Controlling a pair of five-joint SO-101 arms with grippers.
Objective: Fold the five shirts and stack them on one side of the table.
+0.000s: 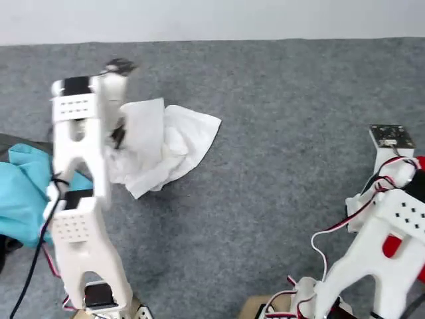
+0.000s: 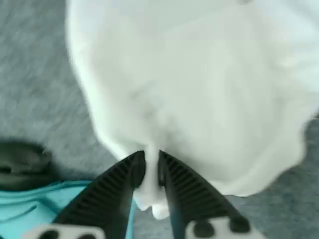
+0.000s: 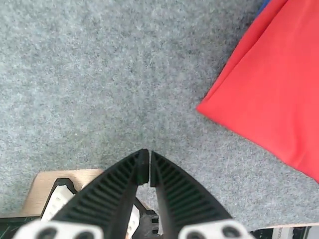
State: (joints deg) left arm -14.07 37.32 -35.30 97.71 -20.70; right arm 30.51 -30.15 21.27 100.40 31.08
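Observation:
A crumpled white shirt (image 1: pixel 166 143) lies on the grey table left of centre. My left gripper (image 2: pixel 151 160) is shut on an edge of this white shirt (image 2: pixel 199 99), and the cloth bunches between its black fingers. In the high view the left arm (image 1: pixel 83 159) stands over the shirt's left side. A teal shirt (image 1: pixel 26 189) lies at the table's left edge, also seen beside the fingers as teal shirt (image 2: pixel 30 206). My right gripper (image 3: pixel 149 162) is shut on nothing, hanging over bare carpet beside a folded red shirt (image 3: pixel 271 94). The right arm (image 1: pixel 388 226) is at the table's right edge.
Grey carpet-like cloth (image 1: pixel 285 133) covers the table. A dark object (image 2: pixel 22 162) lies by the teal shirt. A wooden board and the arm's base (image 3: pixel 60 199) show under the right gripper. Cables (image 1: pixel 332 232) hang along the right arm.

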